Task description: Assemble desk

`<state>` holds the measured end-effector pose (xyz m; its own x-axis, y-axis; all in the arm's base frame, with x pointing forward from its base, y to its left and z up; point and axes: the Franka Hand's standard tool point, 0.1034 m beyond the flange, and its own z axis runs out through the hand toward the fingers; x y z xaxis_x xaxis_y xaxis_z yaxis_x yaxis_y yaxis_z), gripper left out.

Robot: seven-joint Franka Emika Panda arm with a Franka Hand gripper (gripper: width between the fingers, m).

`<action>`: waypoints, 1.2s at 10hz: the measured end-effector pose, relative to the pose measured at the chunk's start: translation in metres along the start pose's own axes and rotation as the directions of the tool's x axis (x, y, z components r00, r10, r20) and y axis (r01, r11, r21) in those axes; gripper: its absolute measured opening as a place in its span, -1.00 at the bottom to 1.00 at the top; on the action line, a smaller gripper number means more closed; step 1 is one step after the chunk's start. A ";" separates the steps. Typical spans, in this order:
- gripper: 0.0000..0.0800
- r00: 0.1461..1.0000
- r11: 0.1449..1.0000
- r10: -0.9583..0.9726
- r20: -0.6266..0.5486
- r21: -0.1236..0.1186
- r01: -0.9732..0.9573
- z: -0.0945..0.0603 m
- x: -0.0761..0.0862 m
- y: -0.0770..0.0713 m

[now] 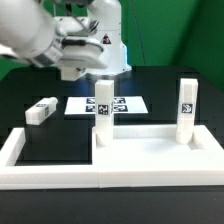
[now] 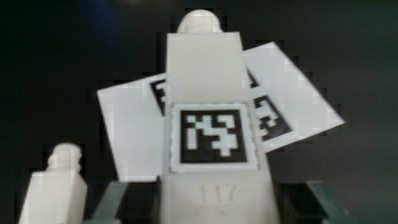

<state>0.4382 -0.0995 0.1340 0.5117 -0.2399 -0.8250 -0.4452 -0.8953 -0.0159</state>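
The gripper [image 1: 103, 84] is clamped narrowly on an upright leg [image 1: 103, 115] at its six o'clock, above the tabletop [image 1: 60, 172]; a second leg [image 1: 187, 108] lies at its seven o'clock.

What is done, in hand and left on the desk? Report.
Done, apparently: one white rectangular tagged plastic leg stands upright at the exterior view's right end of the wide white tray-like tabletop; a second upright leg stands on that tabletop. In hand: the fingers grip a third leg in the air. Left: a fourth leg lies loose on the black table; no others show.
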 end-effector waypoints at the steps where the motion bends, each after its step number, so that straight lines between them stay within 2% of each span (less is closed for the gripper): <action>1: -0.28 0.996 0.999 0.043 -0.079 -0.013 -0.045 -0.015 -0.014 -0.028; 2: -0.28 0.992 0.999 0.047 -0.117 -0.022 -0.050 -0.024 -0.028 -0.047; 3: -0.28 0.987 0.999 0.031 -0.159 -0.036 -0.037 -0.026 -0.021 -0.052; 4: -0.28 0.976 0.999 0.023 -0.214 -0.031 -0.030 -0.029 -0.016 -0.056; 7: -0.28 0.911 1.000 -0.010 -0.412 -0.005 0.009 -0.036 -0.014 -0.071; 8: -0.28 0.898 0.998 0.058 -0.437 0.034 -0.048 -0.041 -0.032 -0.093; 9: -0.28 0.867 0.999 0.045 -0.497 0.040 -0.030 -0.060 -0.042 -0.116; 10: -0.28 0.844 0.999 0.033 -0.535 0.040 -0.014 -0.078 -0.043 -0.123; 11: -0.28 0.826 0.999 0.030 -0.562 0.040 -0.009 -0.088 -0.038 -0.124; 12: -0.28 0.767 0.999 0.021 -0.641 0.048 0.012 -0.093 -0.033 -0.131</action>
<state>0.5477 -0.0097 0.2160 0.8542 -0.4440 -0.2707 -0.4737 -0.8791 -0.0527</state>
